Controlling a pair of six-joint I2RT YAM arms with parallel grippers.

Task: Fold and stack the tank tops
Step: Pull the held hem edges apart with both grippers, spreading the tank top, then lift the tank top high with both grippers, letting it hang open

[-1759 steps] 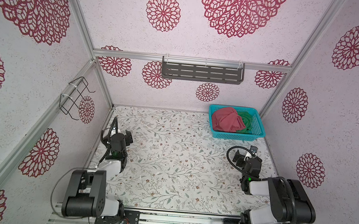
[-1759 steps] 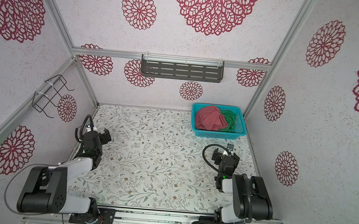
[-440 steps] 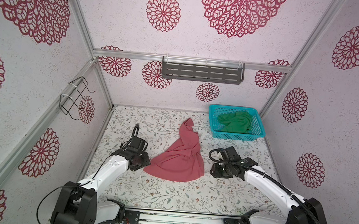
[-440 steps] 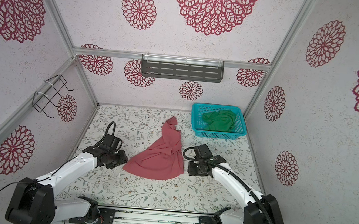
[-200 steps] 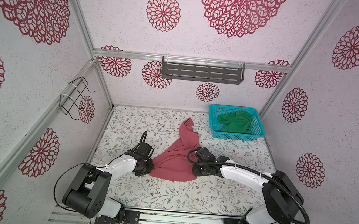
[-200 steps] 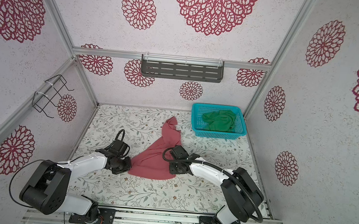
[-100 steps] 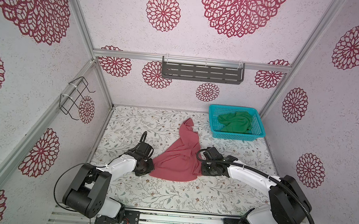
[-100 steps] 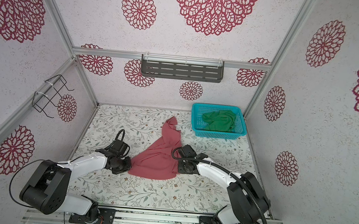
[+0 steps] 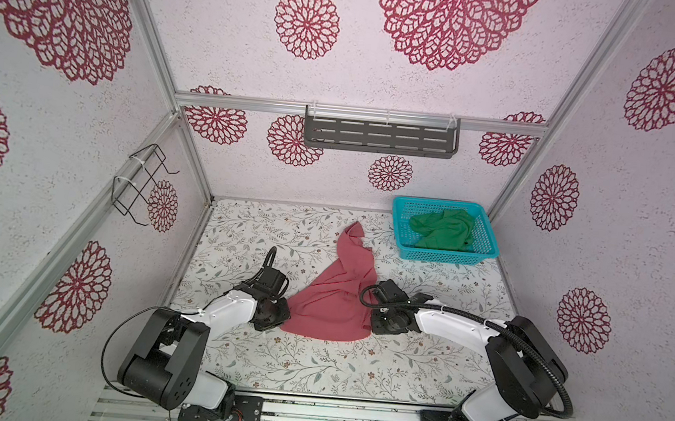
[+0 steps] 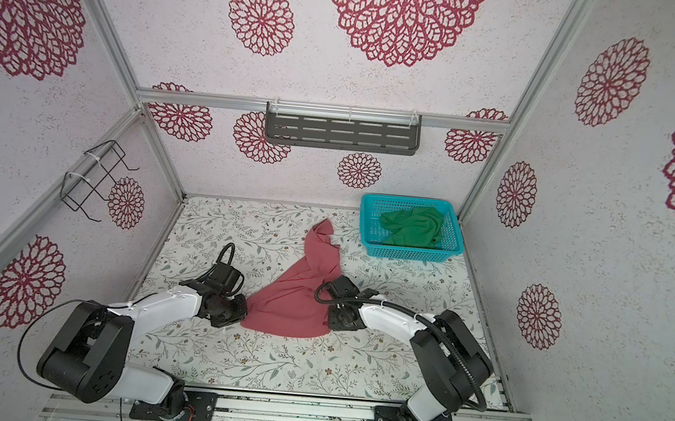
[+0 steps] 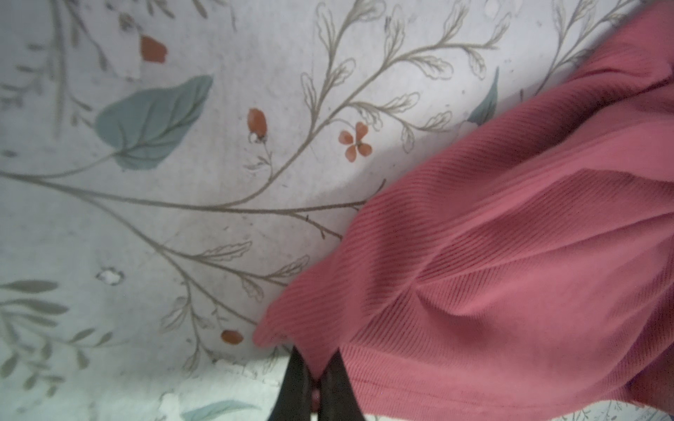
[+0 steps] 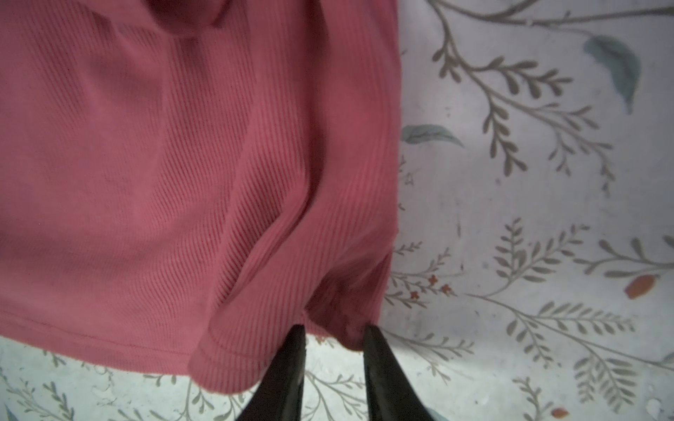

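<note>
Covering the floral table (image 9: 314, 363), the pink tank top (image 9: 332, 302) is pinched by left tool (image 11: 316, 368); right tool (image 12: 333, 337) straddles its corner.

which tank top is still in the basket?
The green tank top, crumpled inside the turquoise basket. The pink-red tank top lies spread on the table between both arms.

Table (image 9: 273, 356) front strip, nearest the arm bases, lies bare and passable. The pink-red tank top (image 9: 332, 302) occupies the centre, both arms flanking its near corners. Turquoise mesh basket (image 9: 440, 254) with green tank top (image 9: 442, 231) blocks the far right corner.
</note>
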